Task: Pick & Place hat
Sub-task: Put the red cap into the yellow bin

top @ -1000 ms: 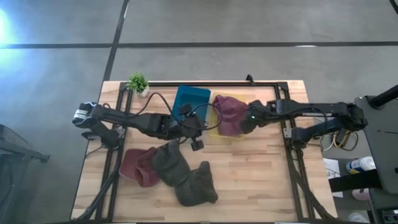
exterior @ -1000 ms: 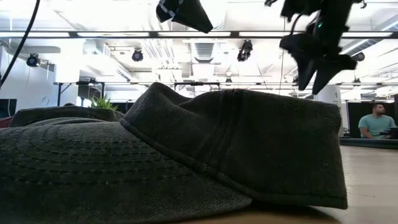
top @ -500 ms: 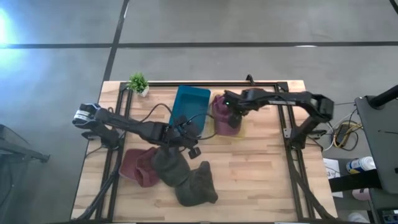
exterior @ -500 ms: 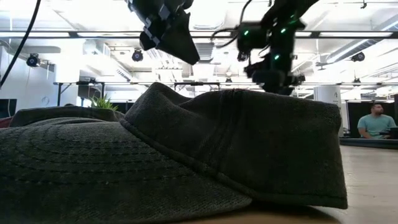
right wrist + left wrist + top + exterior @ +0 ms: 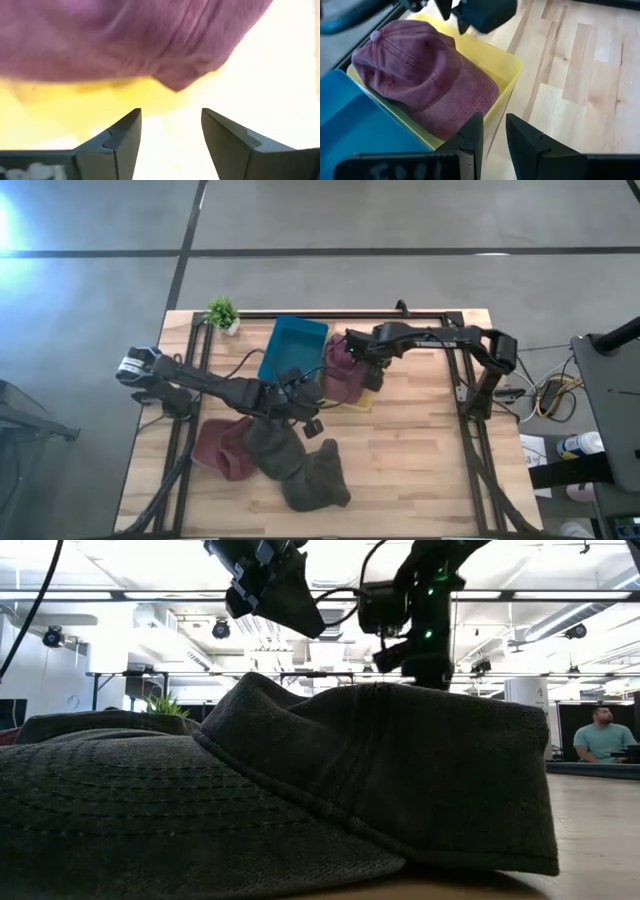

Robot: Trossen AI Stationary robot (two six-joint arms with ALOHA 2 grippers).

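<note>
wooden slats make up the table (image 5: 420, 470), which stands on a grey concrete floor, with a small potted plant (image 5: 222, 312) at its far left corner.

at the left, near the front edge, a maroon hat (image 5: 218, 448) lies partly under two dark grey hats (image 5: 298, 463); none of these is held.

the left gripper (image 5: 296, 392) hangs over the middle of the table, just above the grey pile and beside the blue bin (image 5: 290, 349). its fingers (image 5: 472, 134) stand a narrow gap apart with nothing between them.

right of the blue bin sits the yellow bin (image 5: 506, 60), touching it, with a second maroon cap (image 5: 343, 376) resting crown-up inside.

the right gripper (image 5: 367, 365) sits low over that bin's right side, close against the cap. its fingers (image 5: 125, 135) are about half open and hold nothing.

judgement: the cap appears placed and the right arm is at the release stage. it should lift straight up before swinging away, so a finger does not catch the fabric or shove the light bin. the left gripper should open wider before descending on a grey hat and take a single crown, not both layers.
</note>
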